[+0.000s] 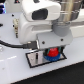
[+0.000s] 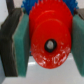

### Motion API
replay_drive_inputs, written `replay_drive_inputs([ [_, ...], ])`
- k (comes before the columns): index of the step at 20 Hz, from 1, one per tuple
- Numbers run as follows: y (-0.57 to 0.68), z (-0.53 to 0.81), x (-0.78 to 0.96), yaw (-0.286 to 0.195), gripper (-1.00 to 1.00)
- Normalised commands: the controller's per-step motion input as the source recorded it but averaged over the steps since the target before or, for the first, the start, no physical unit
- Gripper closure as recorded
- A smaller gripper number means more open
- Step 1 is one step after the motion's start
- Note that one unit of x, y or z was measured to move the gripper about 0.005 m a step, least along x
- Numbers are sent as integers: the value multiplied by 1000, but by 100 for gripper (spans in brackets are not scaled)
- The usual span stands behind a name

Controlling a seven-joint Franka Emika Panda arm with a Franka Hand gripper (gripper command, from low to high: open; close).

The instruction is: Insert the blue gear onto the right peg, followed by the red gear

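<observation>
My gripper hangs over the grey, black-rimmed plate. It is shut on the red gear. In the wrist view the red gear fills the gap between the two teal pads, with its centre hole showing. The blue gear lies flat on the plate right under the red gear. In the wrist view only the blue gear's toothed edge shows behind the red one. Only one peg is hidden by the gears and the gripper.
The plate lies on a white table. The arm's white body and a black cable stand over the plate's far side. Dark items stand at the back on the exterior view's left.
</observation>
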Motion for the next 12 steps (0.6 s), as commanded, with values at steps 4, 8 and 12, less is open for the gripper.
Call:
replay_drive_inputs([
  [4,49,120,65,0,-100],
  [8,113,276,48,0,-100],
  [12,102,467,13,0,-100],
])
